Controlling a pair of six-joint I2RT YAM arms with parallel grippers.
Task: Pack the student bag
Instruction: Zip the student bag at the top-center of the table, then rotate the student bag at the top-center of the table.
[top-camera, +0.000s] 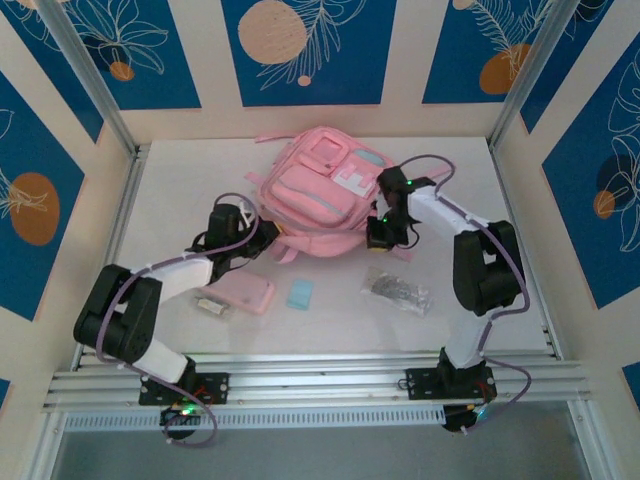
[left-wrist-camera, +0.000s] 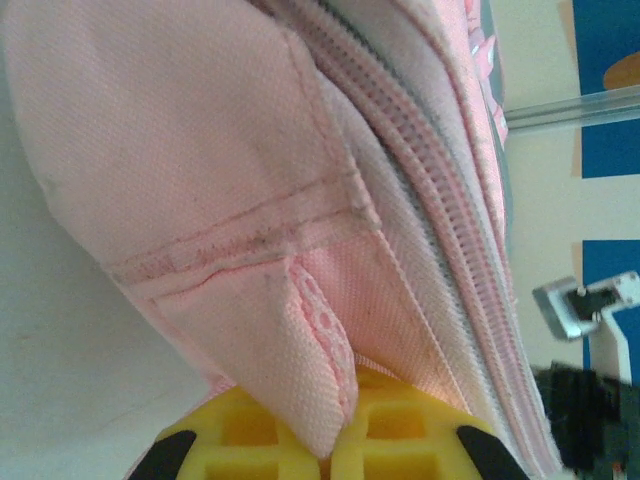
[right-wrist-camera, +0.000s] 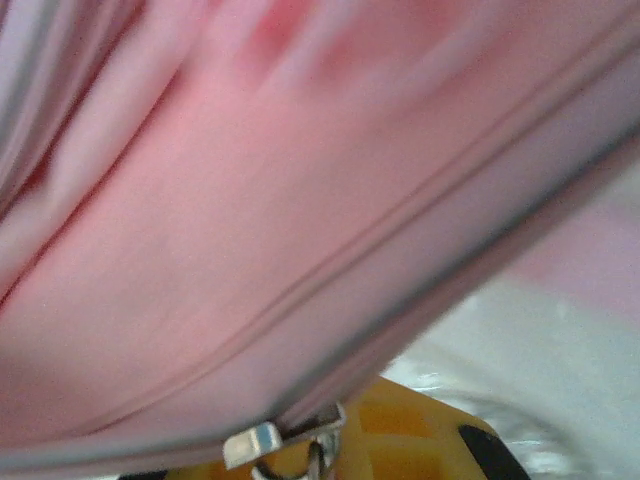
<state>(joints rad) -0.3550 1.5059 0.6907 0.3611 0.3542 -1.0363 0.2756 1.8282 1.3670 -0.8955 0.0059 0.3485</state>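
Observation:
The student bag (top-camera: 320, 190), a big pink backpack with pale trim, lies at the back middle of the table. My left gripper (top-camera: 250, 228) sits at the bag's lower left corner. In the left wrist view its yellow fingers (left-wrist-camera: 400, 430) are shut on a pink fabric tab (left-wrist-camera: 320, 370) beside the zip teeth (left-wrist-camera: 450, 210). My right gripper (top-camera: 383, 236) is at the bag's lower right edge. In the right wrist view it (right-wrist-camera: 325, 465) is pressed under the pink fabric (right-wrist-camera: 250, 200), shut with the metal zipper pull (right-wrist-camera: 280, 442) at its tips.
In front of the bag lie a flat pink pencil case (top-camera: 241, 293), a small pale blue item (top-camera: 300, 293), a small pale item (top-camera: 212, 305), and a clear packet with dark contents (top-camera: 397, 290). Aluminium rails (top-camera: 130, 215) frame the white table.

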